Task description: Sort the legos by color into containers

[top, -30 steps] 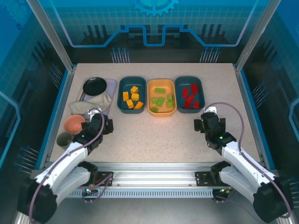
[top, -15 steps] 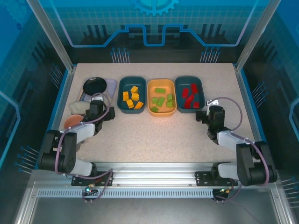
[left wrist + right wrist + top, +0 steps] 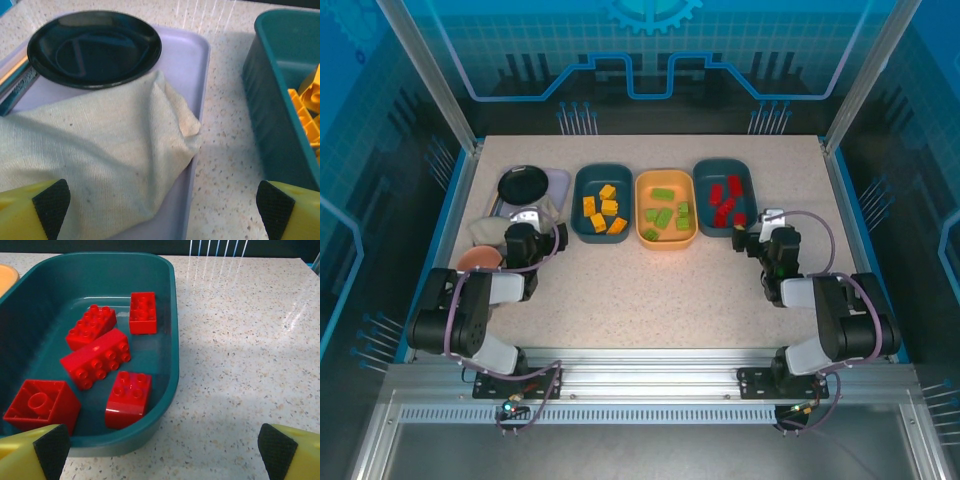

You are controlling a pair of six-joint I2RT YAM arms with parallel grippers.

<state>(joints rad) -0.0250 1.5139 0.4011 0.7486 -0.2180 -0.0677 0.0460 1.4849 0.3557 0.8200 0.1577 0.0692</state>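
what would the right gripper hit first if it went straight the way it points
Probably the near right rim of the teal tray holding the red legos: the open right gripper centres roughly on it, with bare table to the right. Height is unclear.

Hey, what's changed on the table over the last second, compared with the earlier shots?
Both arms reached forward and a little lower; the left gripper and right gripper edged forward, jaws open, nothing grasped or released. The right-hand teal tray may have been nudged slightly. Unchanged: orange bricks, green bricks and red bricks sorted, black dish, cloth.
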